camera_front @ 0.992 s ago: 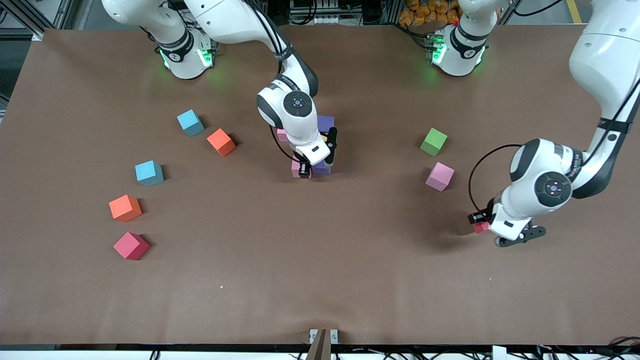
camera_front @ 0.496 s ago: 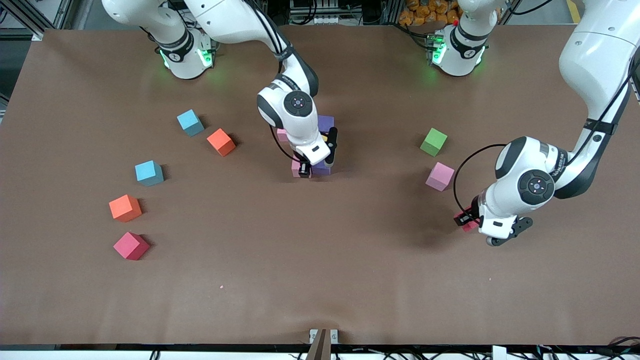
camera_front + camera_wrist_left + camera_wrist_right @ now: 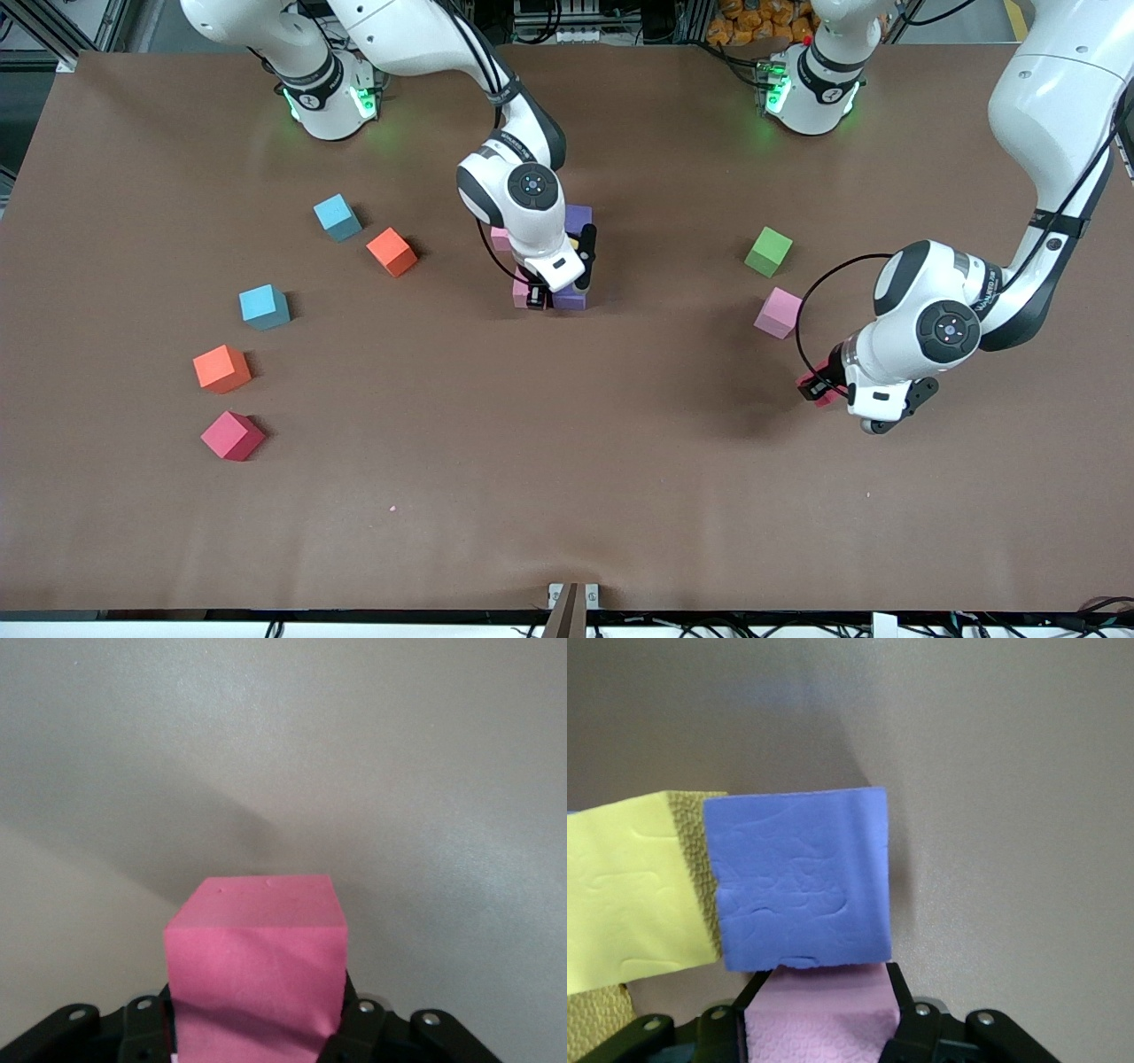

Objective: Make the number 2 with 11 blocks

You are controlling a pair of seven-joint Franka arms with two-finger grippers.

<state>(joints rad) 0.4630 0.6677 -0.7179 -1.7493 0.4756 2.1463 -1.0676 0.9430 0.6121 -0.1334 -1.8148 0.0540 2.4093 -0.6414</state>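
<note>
My right hand [image 3: 537, 298] is down in the middle of the table [image 3: 567, 496], closed on a pink block [image 3: 520, 291] that sits against a purple block [image 3: 570, 299]. The right wrist view shows that pink block between my fingers, the purple one touching it, and a yellow block [image 3: 629, 904] pressed to the purple one's side. Around this cluster I count a second purple block [image 3: 578, 216], farther from the front camera, plus slivers of another pink block [image 3: 500, 237] and of yellow; my arm hides the rest.

My left hand [image 3: 817, 388] hangs over bare table toward the left arm's end, gripping a red block [image 3: 256, 970].

Loose on the table near it: one green block [image 3: 768, 251] and one pink block [image 3: 780, 312], just beside each other, the pink nearer the front camera.

Toward the right arm's end I count five cubes, well apart: two light-blue cubes [image 3: 337, 217] [image 3: 264, 307], two orange blocks [image 3: 392, 252] [image 3: 221, 369], and one red block [image 3: 232, 435], nearest the front camera.
</note>
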